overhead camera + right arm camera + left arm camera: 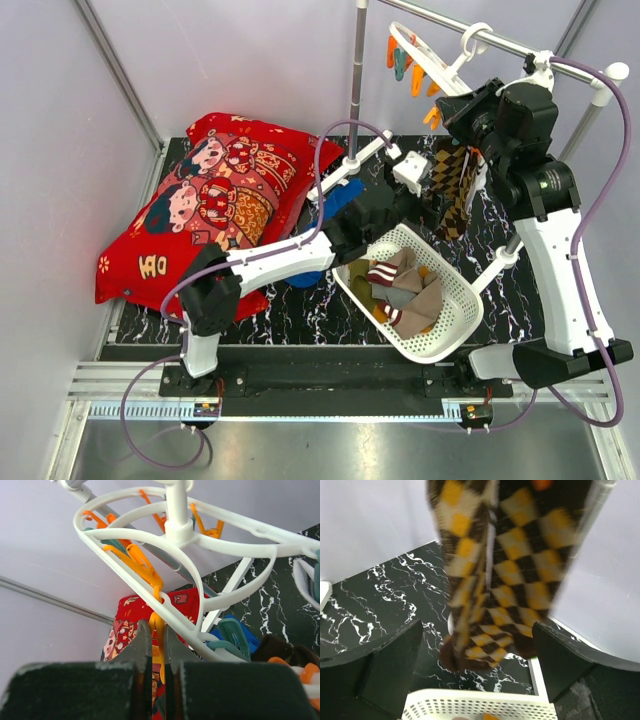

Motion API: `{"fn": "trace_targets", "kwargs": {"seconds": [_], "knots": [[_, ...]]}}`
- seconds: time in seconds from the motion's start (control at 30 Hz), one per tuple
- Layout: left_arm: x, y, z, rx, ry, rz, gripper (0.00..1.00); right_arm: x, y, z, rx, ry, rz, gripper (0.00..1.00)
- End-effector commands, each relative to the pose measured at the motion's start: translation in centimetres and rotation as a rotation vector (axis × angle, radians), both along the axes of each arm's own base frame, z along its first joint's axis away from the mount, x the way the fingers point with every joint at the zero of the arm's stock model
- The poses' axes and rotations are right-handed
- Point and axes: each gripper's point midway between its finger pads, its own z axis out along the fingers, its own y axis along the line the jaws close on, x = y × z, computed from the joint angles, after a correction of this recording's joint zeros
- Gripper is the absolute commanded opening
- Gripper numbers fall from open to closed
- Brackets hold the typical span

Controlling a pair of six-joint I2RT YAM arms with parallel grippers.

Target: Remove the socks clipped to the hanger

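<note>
The white ring hanger [428, 58] hangs by its hook from the metal rail at the back right. It also shows in the right wrist view [190, 535]. A pair of brown checked socks [455, 188] hangs from its pegs. My right gripper [157, 630] is shut on an orange peg [159, 611] of the hanger, above the socks [462, 125]. My left gripper [432, 200] is open. The checked socks [505, 580] dangle between its fingers [385, 665] without touching them. Several other socks [400, 288] lie in the basket.
The white perforated basket [455, 325] stands tilted below the hanger, its rim under my left gripper [470, 702]. A red patterned pillow [210, 200] lies at the left. A blue cloth [340, 200] lies beside it. A vertical metal pole [357, 80] stands behind.
</note>
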Motion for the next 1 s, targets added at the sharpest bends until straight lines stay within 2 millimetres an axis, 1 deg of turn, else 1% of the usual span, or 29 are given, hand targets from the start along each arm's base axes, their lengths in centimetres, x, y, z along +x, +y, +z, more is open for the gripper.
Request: {"fn": "trace_targets", "kwargs": {"seconds": [0.0, 0.03, 0.07, 0.1, 0.17, 0.23, 0.27, 0.3, 0.4, 0.43, 0.47, 0.5, 0.57, 0.6, 0.63, 0.67, 0.7, 0.73, 0.77, 0.8, 0.83, 0.87, 0.9, 0.93, 0.97], "knots": [[1.2, -0.6, 3.1, -0.080, -0.043, -0.101, 0.95, -1.9, 0.9, 3.6, 0.057, -0.113, 0.073, 0.00], [1.5, -0.6, 3.1, -0.080, -0.046, -0.110, 0.95, -1.9, 1.0, 3.6, 0.056, -0.114, 0.077, 0.00], [1.3, -1.1, 2.8, -0.076, -0.046, -0.142, 0.95, -2.0, 1.1, 3.5, 0.058, -0.115, 0.082, 0.00], [1.5, -1.2, 3.3, -0.080, -0.051, -0.145, 0.95, -2.1, 1.1, 3.4, 0.059, -0.113, 0.086, 0.00], [1.7, -1.7, 2.8, -0.071, -0.050, -0.165, 0.94, -2.2, 1.2, 3.4, 0.064, -0.120, 0.094, 0.00], [1.6, -2.1, 3.0, -0.078, -0.055, -0.183, 0.83, -2.2, 1.3, 3.1, 0.065, -0.117, 0.099, 0.00], [1.4, -2.4, 2.7, -0.077, -0.054, -0.202, 0.76, -2.2, 1.4, 3.1, 0.066, -0.117, 0.103, 0.00], [1.3, -2.5, 2.8, -0.089, -0.050, -0.209, 0.59, -2.3, 1.4, 3.1, 0.067, -0.118, 0.103, 0.01], [0.8, -2.7, 2.9, -0.114, -0.028, -0.235, 0.31, -2.4, 1.7, 2.9, 0.066, -0.115, 0.115, 0.02], [0.7, -2.7, 3.2, -0.121, -0.021, -0.238, 0.17, -2.4, 1.6, 2.8, 0.063, -0.115, 0.116, 0.04], [0.5, -2.6, 3.5, -0.126, -0.015, -0.243, 0.07, -2.6, 1.4, 2.9, 0.060, -0.119, 0.111, 0.11], [0.4, -2.5, 3.5, -0.130, 0.002, -0.243, 0.00, -2.7, 1.4, 2.6, 0.050, -0.115, 0.112, 0.16], [-0.1, -2.1, 4.1, -0.145, 0.009, -0.249, 0.00, -3.0, 1.2, 2.4, 0.036, -0.117, 0.109, 0.28], [-0.3, -2.0, 4.3, -0.152, 0.014, -0.255, 0.00, -3.4, 1.0, 2.1, 0.015, -0.119, 0.110, 0.38], [-0.5, -1.9, 4.3, -0.152, 0.016, -0.259, 0.00, -3.6, 0.9, 1.8, 0.004, -0.115, 0.111, 0.42], [-0.7, -1.6, 4.8, -0.157, 0.013, -0.263, 0.00, -3.8, 0.7, 1.6, -0.004, -0.115, 0.105, 0.46], [-0.8, -1.5, 4.7, -0.152, 0.020, -0.261, 0.00, -4.4, 0.4, 1.4, -0.018, -0.117, 0.097, 0.50], [-0.9, -1.4, 4.8, -0.152, 0.022, -0.255, 0.00, -4.6, 0.0, 1.3, -0.023, -0.116, 0.082, 0.52], [-0.9, -1.1, 5.3, -0.160, 0.019, -0.248, 0.00, -5.2, -0.7, 1.5, -0.025, -0.120, 0.053, 0.54], [-1.0, -1.0, 5.0, -0.157, 0.026, -0.245, 0.00, -5.5, -1.0, 1.5, -0.032, -0.119, 0.042, 0.57], [-1.1, -0.8, 5.5, -0.165, 0.023, -0.239, 0.00, -5.8, -1.5, 1.5, -0.042, -0.114, 0.026, 0.58], [-1.2, -0.7, 5.5, -0.164, 0.024, -0.236, 0.00, -6.2, -1.8, 1.7, -0.049, -0.115, 0.019, 0.60], [-1.4, -0.7, 5.3, -0.158, 0.025, -0.234, 0.00, -6.7, -2.1, 2.3, -0.059, -0.125, 0.010, 0.61], [-1.6, -0.5, 5.6, -0.161, 0.018, -0.228, 0.00, -7.0, -2.5, 2.1, -0.073, -0.106, -0.004, 0.63], [-1.7, -0.4, 5.7, -0.160, 0.016, -0.221, 0.00, -7.3, -2.7, 2.2, -0.078, -0.106, -0.010, 0.65]]}}
